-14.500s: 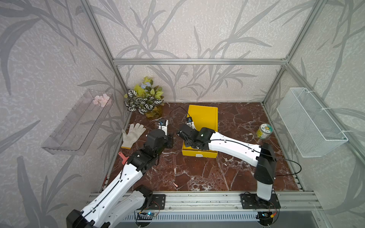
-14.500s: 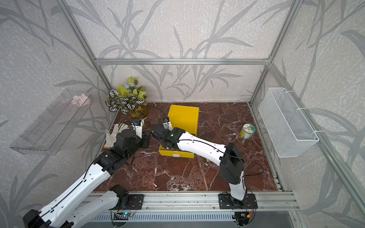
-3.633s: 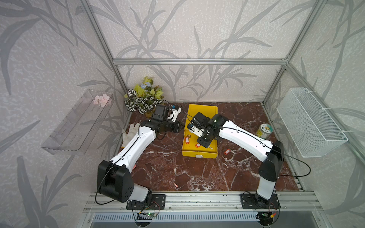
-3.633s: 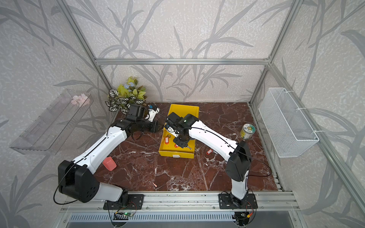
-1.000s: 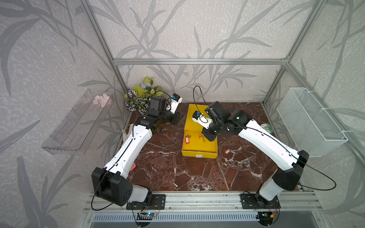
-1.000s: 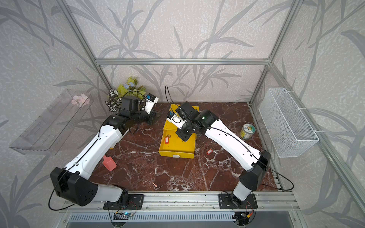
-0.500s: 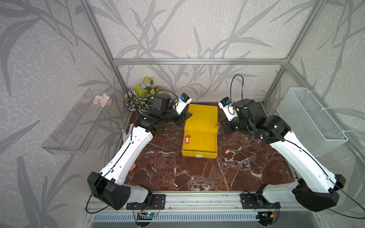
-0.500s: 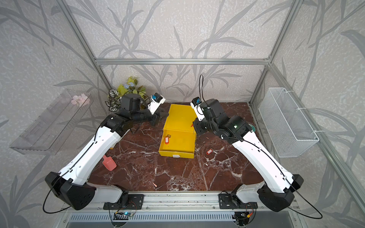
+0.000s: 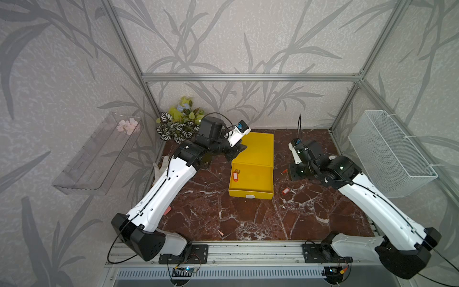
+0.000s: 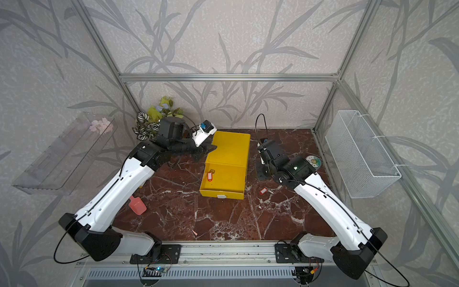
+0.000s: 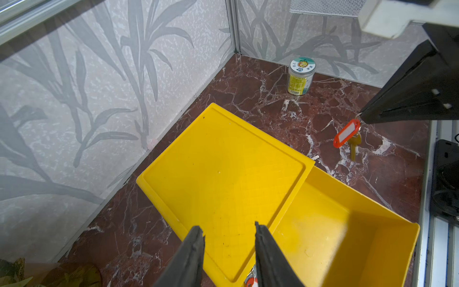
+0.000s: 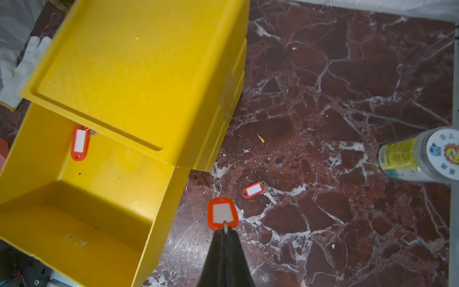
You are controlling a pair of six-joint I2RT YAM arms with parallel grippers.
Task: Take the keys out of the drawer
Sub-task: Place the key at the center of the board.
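from the right wrist, the drawer key point(image 12: 80, 143) has its metal end tucked under the yellow cabinet top point(image 12: 139, 62), the dangling key point(image 12: 222, 213) hides its blade behind its own tag, and the jar point(image 12: 419, 155) and white glove point(image 12: 17, 67) get chopped by the frame edges

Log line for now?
left gripper open | right gripper shut on key | second key on table | third key in drawer

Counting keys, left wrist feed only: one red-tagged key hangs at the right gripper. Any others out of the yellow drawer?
Observer: Yes: a second red-orange-tagged metal key lies on the marble tabletop beside the open yellow plastic drawer, not touching it.
Operator: Any left inside?
Observer: One, a third red-tagged key, close to the drawer's back edge.
Operator: Held key gripped where?
Observer: The right gripper is shut on its ring.
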